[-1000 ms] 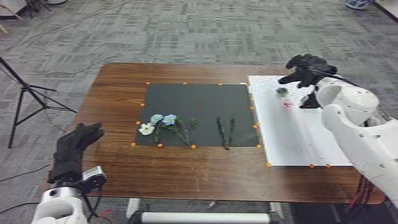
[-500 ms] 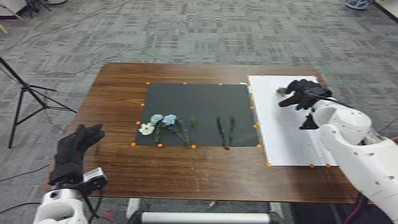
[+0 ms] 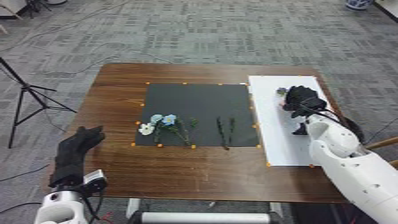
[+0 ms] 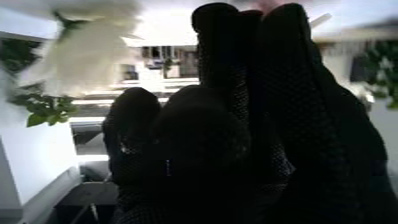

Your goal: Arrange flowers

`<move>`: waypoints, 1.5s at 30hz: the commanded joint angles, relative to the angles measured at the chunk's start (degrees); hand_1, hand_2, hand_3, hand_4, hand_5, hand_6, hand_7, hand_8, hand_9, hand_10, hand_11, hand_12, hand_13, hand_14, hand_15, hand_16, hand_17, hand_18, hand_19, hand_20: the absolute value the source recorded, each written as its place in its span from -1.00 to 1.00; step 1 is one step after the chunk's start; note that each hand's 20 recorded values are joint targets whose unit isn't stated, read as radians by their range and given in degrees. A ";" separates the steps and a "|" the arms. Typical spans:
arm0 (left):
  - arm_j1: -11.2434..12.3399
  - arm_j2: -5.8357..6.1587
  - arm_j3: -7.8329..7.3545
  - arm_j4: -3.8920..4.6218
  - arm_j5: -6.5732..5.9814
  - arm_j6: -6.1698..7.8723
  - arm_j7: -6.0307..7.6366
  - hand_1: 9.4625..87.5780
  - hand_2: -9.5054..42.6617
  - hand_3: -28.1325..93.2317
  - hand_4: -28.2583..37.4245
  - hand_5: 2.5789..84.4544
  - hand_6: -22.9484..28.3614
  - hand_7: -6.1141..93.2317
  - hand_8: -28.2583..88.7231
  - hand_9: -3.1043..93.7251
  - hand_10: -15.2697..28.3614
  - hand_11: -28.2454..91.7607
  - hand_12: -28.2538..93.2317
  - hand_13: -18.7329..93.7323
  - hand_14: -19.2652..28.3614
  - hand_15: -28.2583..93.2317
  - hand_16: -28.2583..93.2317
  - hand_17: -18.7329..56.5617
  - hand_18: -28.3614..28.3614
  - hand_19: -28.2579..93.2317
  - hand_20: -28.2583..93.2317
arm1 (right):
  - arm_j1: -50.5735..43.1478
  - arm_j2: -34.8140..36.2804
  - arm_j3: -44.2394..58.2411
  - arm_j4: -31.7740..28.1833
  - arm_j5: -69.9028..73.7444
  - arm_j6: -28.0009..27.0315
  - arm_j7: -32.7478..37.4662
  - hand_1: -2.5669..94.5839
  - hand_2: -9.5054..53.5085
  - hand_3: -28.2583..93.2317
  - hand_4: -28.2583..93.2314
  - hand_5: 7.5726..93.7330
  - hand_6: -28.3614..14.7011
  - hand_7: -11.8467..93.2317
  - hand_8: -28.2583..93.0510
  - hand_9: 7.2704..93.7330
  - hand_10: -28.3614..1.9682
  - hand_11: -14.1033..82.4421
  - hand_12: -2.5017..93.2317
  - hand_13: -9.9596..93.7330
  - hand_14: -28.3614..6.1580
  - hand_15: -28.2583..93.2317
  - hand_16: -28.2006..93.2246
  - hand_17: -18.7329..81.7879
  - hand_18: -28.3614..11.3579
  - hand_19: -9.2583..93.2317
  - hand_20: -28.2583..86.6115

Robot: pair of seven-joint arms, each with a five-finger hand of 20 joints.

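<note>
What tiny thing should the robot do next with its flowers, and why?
I'd guess the right hand should carry the small pink flower left, toward the dark mat. That flower is on the white board, between the hand's fingers, while the blue flowers on the dark mat are much farther off.

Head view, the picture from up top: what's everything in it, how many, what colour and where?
Table: one, brown, centre
Mat: one, dark grey, on the table
Sheet: one, white, table's right side
White bloom: one, mat's near left
Blue blooms: two, beside it
Leafy stems: several, green, by the blooms
Bare stems: two, dark, mat's near right
Small bloom: one, pink, sheet's far part
Tripod: one, black, left floor
Left hand: one, black, table's left edge
Right hand: one, black, over the sheet
</note>
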 commanded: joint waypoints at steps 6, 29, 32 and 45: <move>-0.02 0.15 -0.53 -0.43 0.40 -0.50 -0.45 -0.70 0.08 0.50 -1.00 0.28 -0.01 -0.59 -0.68 0.20 0.40 -0.19 -0.39 0.08 0.53 -0.26 -0.57 -0.38 0.40 -0.31 -0.29 | 8.43 2.62 -4.51 -14.88 10.83 -1.17 -3.17 0.31 -1.00 0.41 -0.85 0.64 0.28 -0.36 -0.37 0.90 0.25 -0.50 -0.25 0.95 0.52 0.46 0.03 0.65 -0.28 1.00 0.51; -0.36 0.56 -0.60 -0.16 -0.82 -0.63 -0.23 -0.70 0.08 0.50 -1.00 0.28 -0.01 -0.59 -0.68 0.20 0.40 -0.18 -0.39 0.08 0.54 -0.26 -0.57 -0.39 0.40 -0.32 -0.29 | 15.06 -14.26 -19.63 -12.79 6.34 -20.92 -9.83 0.29 -1.00 0.42 -0.85 0.64 0.32 -0.35 -0.38 0.90 0.25 -0.51 -0.26 0.94 0.52 0.46 0.04 0.64 -0.29 1.00 0.53; -1.51 0.38 0.06 0.36 -0.56 -0.71 -0.64 -0.70 0.08 0.50 -1.00 0.29 -0.01 -0.59 -0.68 0.20 0.40 -0.18 -0.39 0.08 0.55 -0.25 -0.57 -0.39 0.40 -0.31 -0.29 | 14.49 -17.34 -18.24 -10.45 5.70 -22.45 -10.35 0.28 -1.00 0.42 -0.85 0.64 0.32 -0.35 -0.38 0.90 0.26 -0.51 -0.26 0.94 0.52 0.47 0.04 0.64 -0.29 1.00 0.54; -2.70 0.26 0.83 0.75 -0.52 -0.44 -1.24 -0.70 0.08 0.50 -1.00 0.28 -0.01 -0.59 -0.69 0.19 0.40 -0.18 -0.38 0.07 0.56 -0.23 -0.56 -0.40 0.41 -0.30 -0.29 | 13.74 -21.58 -16.04 -2.89 -1.97 -21.93 -11.80 0.28 -1.00 0.43 -0.85 0.62 0.34 -0.34 -0.39 0.88 0.27 -0.52 -0.26 0.93 0.51 0.48 0.04 0.64 -0.29 1.00 0.55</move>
